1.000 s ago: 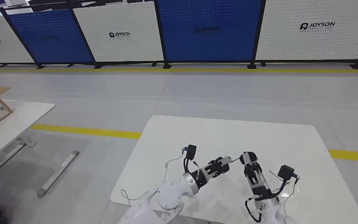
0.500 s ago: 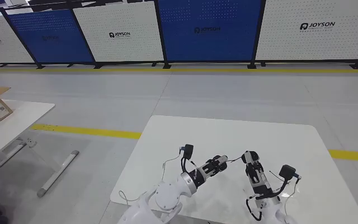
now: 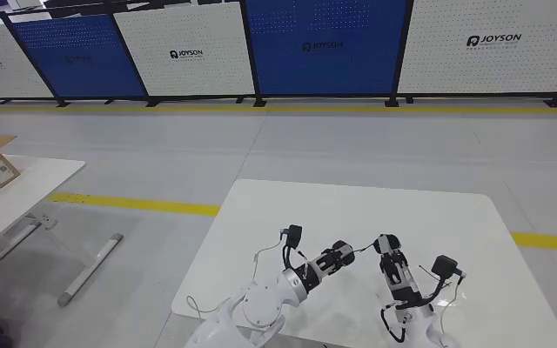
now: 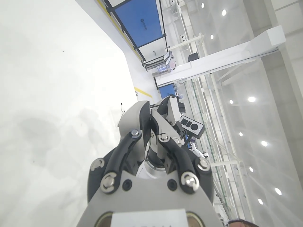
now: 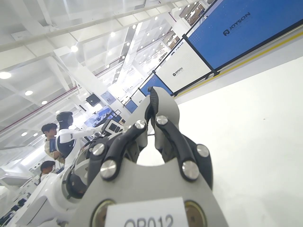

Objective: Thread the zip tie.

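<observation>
**A:** Start from the top view. Where is everything?

**B:** Both arms are over the white table point(image 3: 348, 209), towards its near edge. The left gripper point(image 3: 346, 253) points towards the right gripper's tip, and the right gripper point(image 3: 384, 244) points mostly away to the far side, tips close but apart. The zip tie point(image 3: 364, 250) is a thin dark strand bridging the gap from one tip to the other, held above the tabletop.

**A:** Are the fingers open or shut?

**B:** Both pairs look closed on their end of the strand. It is too fine here to see the contact itself.

**A:** What does the left wrist view show?

**B:** The left gripper point(image 4: 150, 115) has its fingers pressed together, with no gap between the pads. The tie cannot be made out between them. Just past the fingertips is the right arm's wrist camera point(image 4: 191, 125), and the table point(image 4: 59, 60) runs along one side.

**A:** And the right wrist view?

**B:** The right gripper point(image 5: 151, 93) is also fully closed, its dark pads meeting right up to the tip. The table point(image 5: 248, 131) lies beyond it, with blue and white partition panels point(image 5: 236, 36) behind that.
</observation>
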